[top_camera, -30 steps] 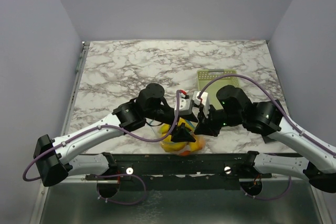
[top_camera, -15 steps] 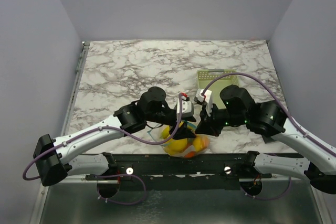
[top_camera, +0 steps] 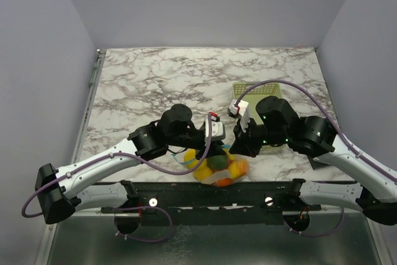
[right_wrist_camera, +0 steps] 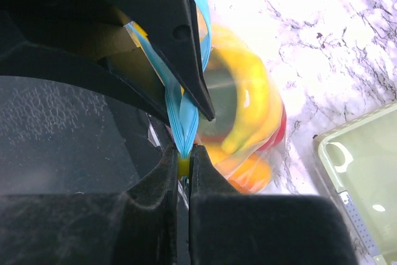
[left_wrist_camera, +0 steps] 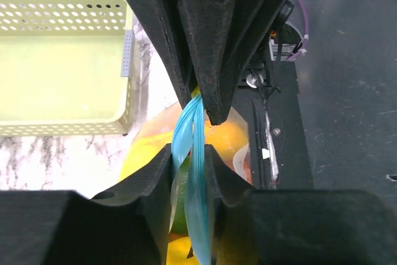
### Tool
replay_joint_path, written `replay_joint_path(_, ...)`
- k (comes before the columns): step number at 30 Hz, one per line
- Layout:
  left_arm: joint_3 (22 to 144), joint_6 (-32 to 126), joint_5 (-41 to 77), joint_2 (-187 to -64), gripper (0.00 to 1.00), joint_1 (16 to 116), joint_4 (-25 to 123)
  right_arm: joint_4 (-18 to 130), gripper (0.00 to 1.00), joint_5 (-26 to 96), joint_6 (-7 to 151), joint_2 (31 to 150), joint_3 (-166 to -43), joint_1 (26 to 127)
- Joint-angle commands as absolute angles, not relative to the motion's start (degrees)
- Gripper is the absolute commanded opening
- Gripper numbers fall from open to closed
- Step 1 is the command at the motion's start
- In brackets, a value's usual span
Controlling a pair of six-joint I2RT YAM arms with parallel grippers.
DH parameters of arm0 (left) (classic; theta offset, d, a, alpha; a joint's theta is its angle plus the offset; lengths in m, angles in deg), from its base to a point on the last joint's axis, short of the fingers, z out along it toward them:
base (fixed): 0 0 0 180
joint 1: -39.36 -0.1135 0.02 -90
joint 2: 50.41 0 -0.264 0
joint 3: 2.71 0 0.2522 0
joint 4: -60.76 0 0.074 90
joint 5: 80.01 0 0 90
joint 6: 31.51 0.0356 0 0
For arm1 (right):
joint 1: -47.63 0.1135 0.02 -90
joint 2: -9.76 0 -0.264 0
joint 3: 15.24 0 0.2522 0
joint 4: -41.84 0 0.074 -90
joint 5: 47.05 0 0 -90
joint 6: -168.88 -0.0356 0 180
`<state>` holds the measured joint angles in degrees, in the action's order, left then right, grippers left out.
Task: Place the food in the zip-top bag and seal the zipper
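Fruits of toy plastic, among them a yellow banana [right_wrist_camera: 254, 100], an orange [left_wrist_camera: 232, 138] and a dark green round piece [top_camera: 217, 162], sit inside the clear crinkly zip-top bag [top_camera: 222, 172]. The bag is at the near edge of the marbled surface [top_camera: 155, 79], about midway between left and right. The 2 tools meet above it: the left tool [left_wrist_camera: 188, 153] is closing on the narrow light blue zipper strip [left_wrist_camera: 188, 125], the right tool [right_wrist_camera: 184, 153] pinches the same strip close beside it, and a pale yellow-green slotted plastic basket [left_wrist_camera: 62, 23] stands just far and right of the bag.
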<state>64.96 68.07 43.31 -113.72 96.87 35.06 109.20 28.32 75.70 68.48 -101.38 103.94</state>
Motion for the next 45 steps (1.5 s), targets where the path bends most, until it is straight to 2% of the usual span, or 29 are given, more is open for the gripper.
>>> replay_joint_path(1,64.9,69.9,41.5,-111.1,0.2,97.2,32.3,110.8,0.01,31.2,74.4,68.9,-104.5,104.4)
replay_joint_path(3,64.8,70.5,41.3,-110.4,0.12,97.1,31.5,111.1,0.01,31.8,74.2,69.2,-104.9,104.5)
replay_joint_path(6,64.6,71.5,41.5,-109.7,0.06,97.2,30.6,111.1,0.01,32.3,74.1,69.4,-105.4,104.5)
replay_joint_path(7,64.6,71.7,41.9,-109.7,0.0,97.1,30.4,110.9,0.01,32.4,74.1,69.4,-105.4,104.4)
replay_joint_path(8,64.6,71.8,42.1,-109.6,0.0,97.1,30.2,110.5,0.01,32.4,74.1,69.2,-105.3,104.4)
replay_joint_path(12,65.2,72.0,43.3,-110.0,0.0,97.2,29.5,108.3,0.01,32.1,74.5,68.3,-104.0,104.4)
replay_joint_path(18,66.0,70.4,44.1,-110.8,0.0,97.1,29.5,101.0,0.32,29.3,76.2,64.5,-99.1,104.4)
replay_joint_path(23,66.6,69.1,43.9,-111.3,0.0,97.1,29.4,95.7,0.37,27.5,78.2,59.6,-94.9,104.4)
replay_joint_path(26,66.9,68.5,43.7,-110.8,0.0,97.1,29.6,91.4,0.46,25.1,78.3,55.9,-90.9,104.4)
replay_joint_path(36,67.3,66.5,40.9,-109.0,0.0,97.1,30.7,76.7,0.53,21.7,82.8,43.8,-76.4,104.4)
replay_joint_path(45,67.1,64.8,39.7,-106.5,0.0,97.1,32.4,70.3,0.54,24.1,83.1,44.6,-71.2,104.5)
